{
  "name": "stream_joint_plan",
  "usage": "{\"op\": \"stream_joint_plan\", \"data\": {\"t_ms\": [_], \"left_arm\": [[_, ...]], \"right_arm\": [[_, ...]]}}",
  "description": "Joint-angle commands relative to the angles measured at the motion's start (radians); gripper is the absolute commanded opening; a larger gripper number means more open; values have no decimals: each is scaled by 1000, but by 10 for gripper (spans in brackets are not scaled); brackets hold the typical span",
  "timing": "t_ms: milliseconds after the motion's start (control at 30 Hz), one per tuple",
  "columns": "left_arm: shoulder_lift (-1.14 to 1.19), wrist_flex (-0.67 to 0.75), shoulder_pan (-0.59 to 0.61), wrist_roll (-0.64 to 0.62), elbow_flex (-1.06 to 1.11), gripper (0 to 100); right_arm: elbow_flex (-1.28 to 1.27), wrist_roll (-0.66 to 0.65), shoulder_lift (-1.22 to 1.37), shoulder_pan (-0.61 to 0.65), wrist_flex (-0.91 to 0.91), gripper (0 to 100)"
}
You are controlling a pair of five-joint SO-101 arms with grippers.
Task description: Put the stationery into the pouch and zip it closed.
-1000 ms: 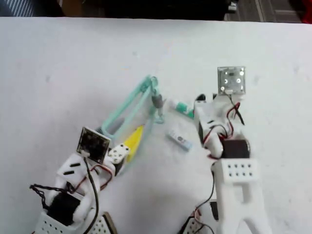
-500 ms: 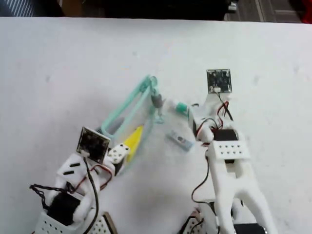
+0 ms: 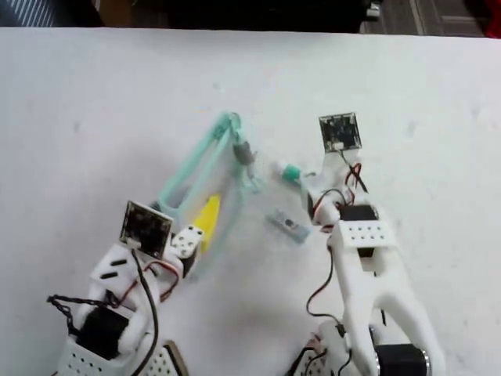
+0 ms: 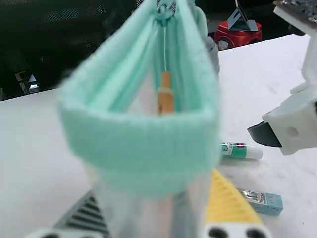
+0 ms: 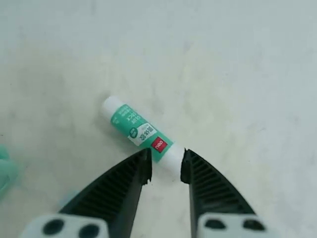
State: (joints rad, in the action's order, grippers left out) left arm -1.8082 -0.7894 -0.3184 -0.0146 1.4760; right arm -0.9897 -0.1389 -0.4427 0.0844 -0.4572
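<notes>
The right end effector (image 5: 165, 161) stood open around only the white tip of the green-and-white glue stick (image 5: 138, 133), near the mint-green fabric pouch (image 4: 143, 129) clamped by the left end effector (image 4: 153, 218). Closing there could squirt the stick away.

1. High view: the worktop (image 3: 117, 102) blazes white under even overhead light, close to washed out.
2. Shadows? Barely any, just faint grey smudges under the arms behind each pincer.
3. Far beyond both pincers, past the worktop's edge, the room drops to black.
4. Right wrist: flat, soft light, and a thin pale shadow hugs the glue stick (image 5: 141, 135) at the right pincer (image 5: 165, 161) tips.
5. Left wrist: the pouch (image 4: 143, 124) in the left pincer (image 3: 202, 225) glows bright against a dark room.
</notes>
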Motion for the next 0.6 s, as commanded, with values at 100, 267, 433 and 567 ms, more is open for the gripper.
{"op": "stream_joint_plan", "data": {"t_ms": [100,267,433,567], "left_arm": [[-15,40,16,6,-14,152],[-15,40,16,3,-12,152],[-15,40,16,3,-12,153],[-15,40,16,3,-12,154]], "right_arm": [[104,-170,99,97,-76,98],[198,-184,259,124,-96,101],[308,-186,360,79,-91,102],[328,-193,346,71,-101,102]]}}
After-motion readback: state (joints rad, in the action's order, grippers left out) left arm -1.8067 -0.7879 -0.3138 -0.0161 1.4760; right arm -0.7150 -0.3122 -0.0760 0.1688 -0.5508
